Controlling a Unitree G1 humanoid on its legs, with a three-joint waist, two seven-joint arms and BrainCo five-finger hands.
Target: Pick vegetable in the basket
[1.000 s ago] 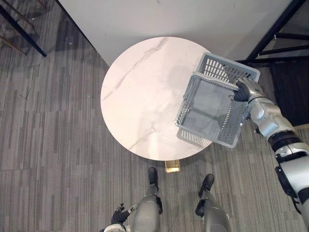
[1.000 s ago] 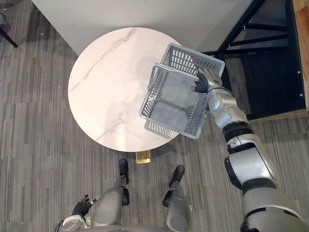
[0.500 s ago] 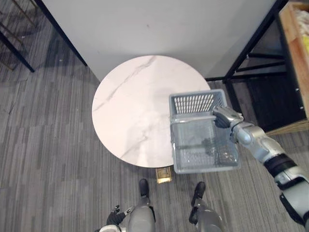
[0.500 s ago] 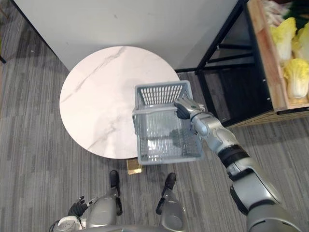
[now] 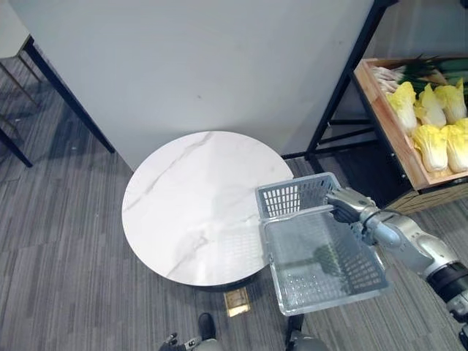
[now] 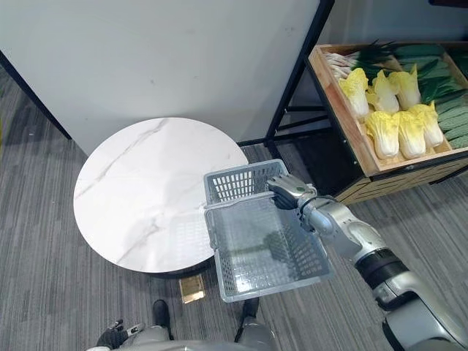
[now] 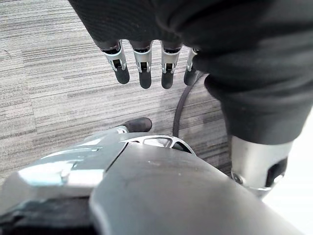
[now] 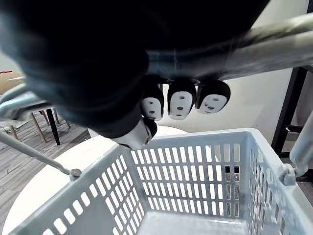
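Early days here: the right hand (image 6: 289, 191) is gripping the handle of the basket (image 6: 238, 183), holding it empty at centre frame. The cabbages (image 6: 398, 130) are sitting in the crate (image 6: 343, 117) upper right, so all the picking's left. The left hand (image 7: 142, 63) is hanging with relaxed, straight fingers.

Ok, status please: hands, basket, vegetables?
Right hand shut on handle of empty grey plastic basket. Left hand open, hanging. Yellow cabbages in wooden crate, untouched.
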